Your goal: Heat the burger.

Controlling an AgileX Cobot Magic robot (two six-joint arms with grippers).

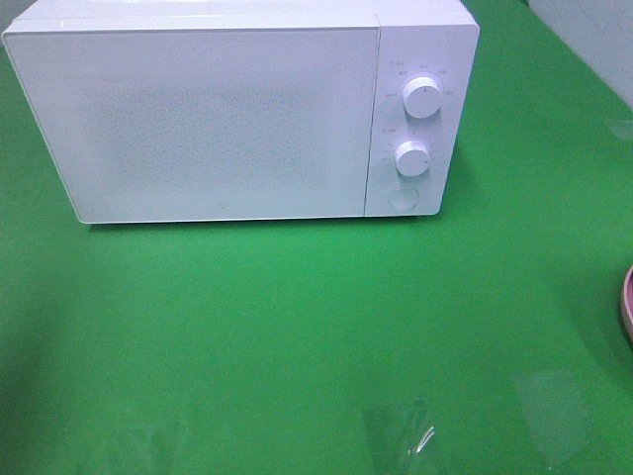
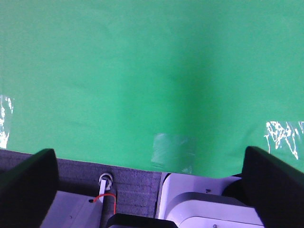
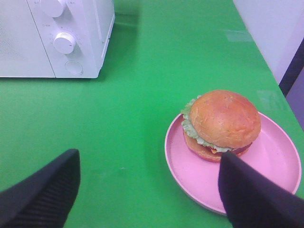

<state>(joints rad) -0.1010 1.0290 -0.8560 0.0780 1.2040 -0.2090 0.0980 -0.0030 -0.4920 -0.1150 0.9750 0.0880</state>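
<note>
White microwave (image 1: 237, 109) with white knobs (image 1: 422, 99) and a finely dotted door panel, standing on a plain bright green table (image 1: 297, 327). Burger (image 3: 222, 124): glossy golden-brown bun, pale green lettuce, orange cheese edge, on a pink plate (image 3: 275, 164). Black fingers (image 3: 40, 197) on both grippers; clear, glinting tape patches (image 2: 282, 135) on the green.

- The microwave (image 1: 242, 109) blocks the far side of the table (image 1: 297, 327), its door shut.
- In front of it the green surface lies open.
- The plate (image 3: 275, 161) holding the burger (image 3: 222, 124) sits near the right edge; clearance beyond it seems slim.
</note>
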